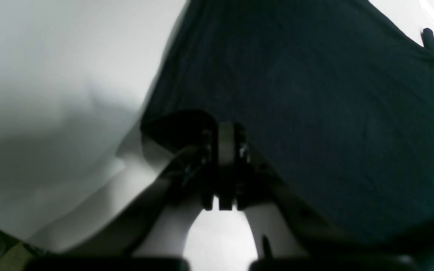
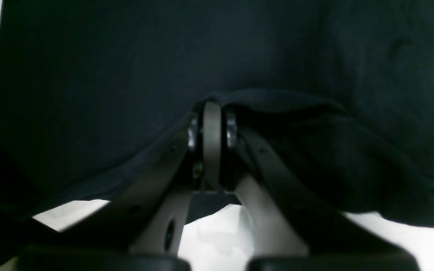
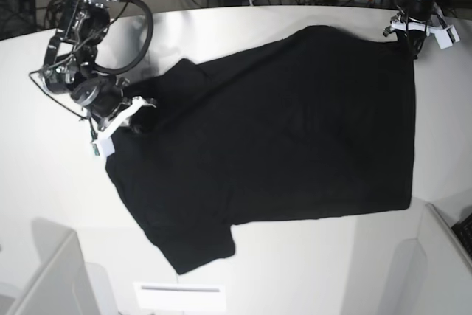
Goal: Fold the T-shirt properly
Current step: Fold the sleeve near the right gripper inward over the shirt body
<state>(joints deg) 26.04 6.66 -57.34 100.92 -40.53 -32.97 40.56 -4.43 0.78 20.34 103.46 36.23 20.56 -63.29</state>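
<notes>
A large black T-shirt [image 3: 280,138] lies spread, plain side up, across the middle of a white table [image 3: 44,204], reaching from near the table's far right corner toward its left edge, as a two-armed robot lifts its far side by opposite ends. The right gripper [image 3: 134,117], toward the left edge of the table in the base view, is pinched shut on a bunched fold of the cloth at what looks like the shoulder or collar end; its wrist view shows the jaws pressed together with a ridge of black fabric [image 2: 277,101] gathered over the tips. The left gripper [image 3: 410,40], near the far right corner, is likewise closed on the garment's corner, where its wrist view shows the cloth [image 1: 315,113] caught at the tips and running away across the tabletop. One short sleeve [image 3: 193,245] lies flat toward the near edge of the table; the other sits by the right gripper. No print can be seen.

The folding appears to be at its very start. The near part of the shirt is laid out mostly flat with only slight creases, and the far side is lifted off the table and being folded over the body. Both grips seem partway through a first fold, so nearly the whole job remains, by this onlooker's reckoning.
</notes>
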